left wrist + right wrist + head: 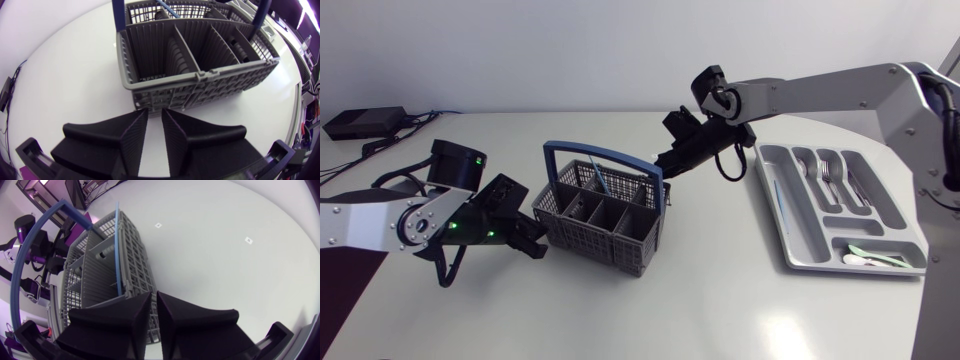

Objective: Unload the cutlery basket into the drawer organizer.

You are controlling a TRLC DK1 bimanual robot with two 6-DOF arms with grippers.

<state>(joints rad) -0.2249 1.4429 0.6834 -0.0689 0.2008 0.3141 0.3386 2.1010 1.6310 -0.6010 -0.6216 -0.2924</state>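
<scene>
The grey cutlery basket [605, 215] with its blue hoop handle [610, 152] stands mid-table. A thin blue piece [601, 180] leans inside it. My left gripper [538, 240] is low at the basket's left wall; in the left wrist view its fingers [132, 135] stand a narrow slit apart, tips just short of the foot of the basket [200, 55]. My right gripper [660, 162] is at the far right corner. In the right wrist view the basket [100, 275] wall runs into the slit of the gripper [154, 297], and the blue piece [117, 245] stands just beside it.
The grey drawer organizer [800, 255] lies at the right, with forks and spoons [825, 170] in its back compartments and pale green and white pieces [870, 258] in the front one. A black box with cables [365, 122] sits at the back left.
</scene>
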